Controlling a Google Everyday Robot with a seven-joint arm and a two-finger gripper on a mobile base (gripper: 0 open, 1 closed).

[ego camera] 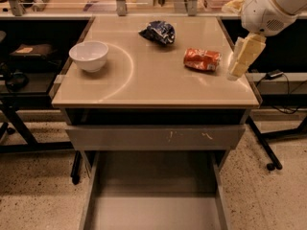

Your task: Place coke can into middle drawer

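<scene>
The coke can [202,60] lies on its side on the right part of the tan tabletop [144,80]. My gripper [238,67] hangs from the white arm at the table's right edge, just right of the can and apart from it, pointing down. It holds nothing that I can see. The middle drawer [156,210] is pulled out below, at the bottom of the view. Its flat grey floor is bare.
A white bowl [89,55] stands at the table's left. A dark blue snack bag [158,32] lies at the back middle. A shut drawer front with pale scratches [156,137] sits under the tabletop. Dark shelves flank the table on both sides.
</scene>
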